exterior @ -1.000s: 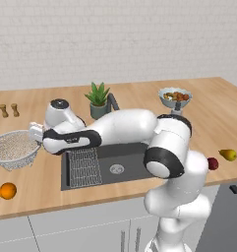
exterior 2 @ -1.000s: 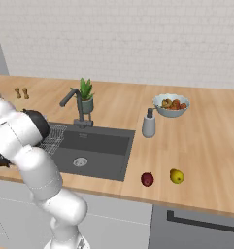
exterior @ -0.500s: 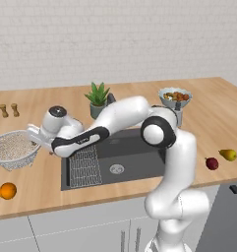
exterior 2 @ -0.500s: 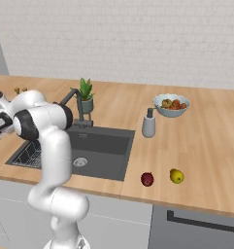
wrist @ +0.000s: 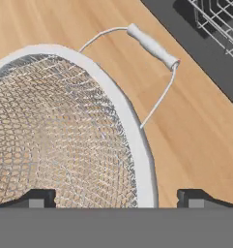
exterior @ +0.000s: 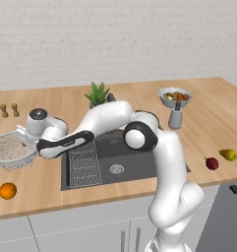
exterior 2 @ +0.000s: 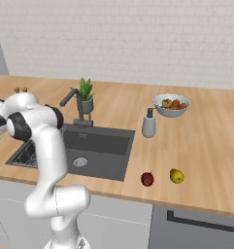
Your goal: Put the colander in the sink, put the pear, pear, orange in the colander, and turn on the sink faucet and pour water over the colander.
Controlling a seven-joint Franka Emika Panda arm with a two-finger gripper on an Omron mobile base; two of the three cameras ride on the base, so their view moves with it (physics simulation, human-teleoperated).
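Since it's all staged for rinsing:
orange (exterior: 8, 190): counter, far left
colander (exterior: 11, 148): counter, left of sink (exterior: 125, 160)
gripper (wrist: 115, 198): wide open, straddling its rim, ready to grab
pears (exterior: 221, 159): right side, waiting

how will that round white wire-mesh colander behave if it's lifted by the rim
The round white wire-mesh colander is open mesh and empty, so probably light. Held at one rim, it may tilt. The hand straddles that rim, open.

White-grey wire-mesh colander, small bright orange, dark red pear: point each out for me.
White-grey wire-mesh colander (exterior: 11, 149): left base view, mesh bowl centre.
Small bright orange (exterior: 8, 190): left base view, middle of fruit.
Dark red pear (exterior 2: 147, 179): right base view, its body.
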